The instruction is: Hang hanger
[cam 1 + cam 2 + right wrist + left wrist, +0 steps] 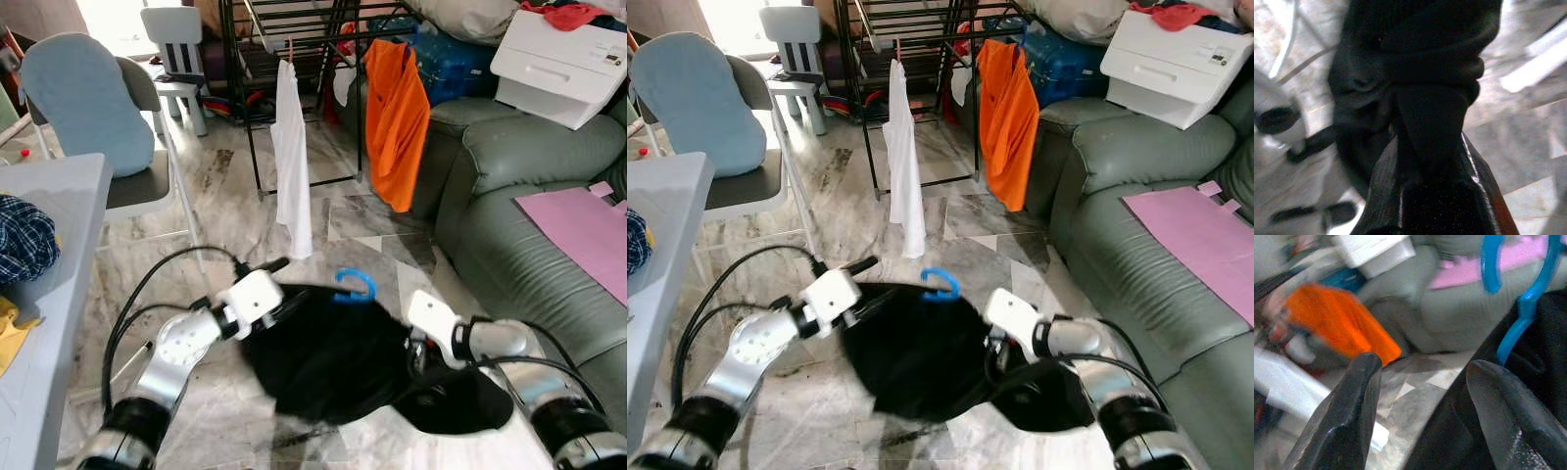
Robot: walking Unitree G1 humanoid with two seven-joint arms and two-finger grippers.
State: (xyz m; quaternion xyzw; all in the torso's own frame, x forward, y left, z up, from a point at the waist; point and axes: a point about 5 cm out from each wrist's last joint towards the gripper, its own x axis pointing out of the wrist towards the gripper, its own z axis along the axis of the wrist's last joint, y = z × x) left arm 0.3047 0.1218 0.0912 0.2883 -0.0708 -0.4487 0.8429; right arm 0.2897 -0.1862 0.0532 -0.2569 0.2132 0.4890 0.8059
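A black garment [323,352] on a blue hanger [355,284] hangs low over the marble floor between my two arms. My left gripper [284,282] is at the garment's left edge. In the left wrist view its fingers [1352,396] stand apart with floor showing between them, and the black cloth and the blue hanger [1525,308] lie beside one finger. My right gripper [423,352] is at the garment's right side, shut on a bunched fold of the black cloth [1425,83]. Ahead stands a black drying rack [243,108].
A white cloth [292,157] and an orange shirt [397,122] hang on the rack. A green sofa [509,176] with a pink sheet [578,225] and a white box [563,64] is on the right. A blue-cushioned chair [83,108] and a grey table [49,294] stand on the left.
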